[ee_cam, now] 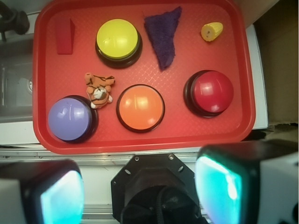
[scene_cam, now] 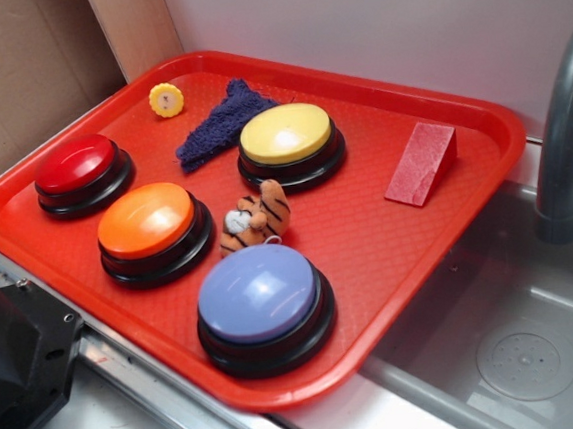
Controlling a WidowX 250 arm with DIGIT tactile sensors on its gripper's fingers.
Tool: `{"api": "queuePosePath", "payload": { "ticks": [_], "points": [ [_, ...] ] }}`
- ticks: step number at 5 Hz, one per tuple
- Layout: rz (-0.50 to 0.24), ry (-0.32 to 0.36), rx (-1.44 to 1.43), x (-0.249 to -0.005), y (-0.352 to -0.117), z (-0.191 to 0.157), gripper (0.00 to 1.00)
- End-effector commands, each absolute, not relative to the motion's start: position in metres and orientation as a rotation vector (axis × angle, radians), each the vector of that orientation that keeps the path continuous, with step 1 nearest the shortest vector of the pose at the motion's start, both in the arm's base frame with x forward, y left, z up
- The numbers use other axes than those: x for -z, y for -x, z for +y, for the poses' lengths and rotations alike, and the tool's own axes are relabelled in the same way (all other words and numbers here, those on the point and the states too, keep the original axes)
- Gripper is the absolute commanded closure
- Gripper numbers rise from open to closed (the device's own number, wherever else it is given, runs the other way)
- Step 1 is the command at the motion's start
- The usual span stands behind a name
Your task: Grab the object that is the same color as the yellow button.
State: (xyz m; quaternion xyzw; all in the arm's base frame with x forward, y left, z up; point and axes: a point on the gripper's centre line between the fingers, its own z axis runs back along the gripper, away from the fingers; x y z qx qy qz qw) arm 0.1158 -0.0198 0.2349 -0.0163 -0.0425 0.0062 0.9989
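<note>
The small yellow scalloped disc (scene_cam: 166, 100) stands near the far left corner of the red tray (scene_cam: 439, 231). In the wrist view it (ee_cam: 211, 31) lies at the tray's top right. The large yellow dome button (scene_cam: 287, 134) sits on a black base at the tray's middle back, and in the wrist view (ee_cam: 118, 38) at upper left. My gripper (ee_cam: 140, 193) is high above the robot base, off the tray's near edge. Its jaws stand wide apart with nothing between them. The gripper does not show in the exterior view.
On the tray: a red button (scene_cam: 76, 165), an orange button (scene_cam: 147, 222), a purple-blue button (scene_cam: 258, 292), a striped tiger plush (scene_cam: 255, 217), a dark blue cloth (scene_cam: 220, 125) and a red wedge (scene_cam: 421, 163). A sink (scene_cam: 509, 346) with a grey faucet (scene_cam: 566, 140) lies to the right.
</note>
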Motion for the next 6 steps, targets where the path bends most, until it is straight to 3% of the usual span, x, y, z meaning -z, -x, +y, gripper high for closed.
{"api": "queuePosePath", "payload": {
  "ticks": [1, 2, 4, 6],
  "points": [
    [-0.085, 0.033, -0.012, -0.235, -0.116, -0.020, 0.00],
    [-0.168, -0.007, -0.189, -0.219, -0.144, 0.001, 0.00],
    [-0.235, -0.077, -0.415, -0.182, -0.193, 0.038, 0.00],
    [-0.267, -0.137, -0.662, -0.124, -0.253, 0.095, 0.00]
  ]
}}
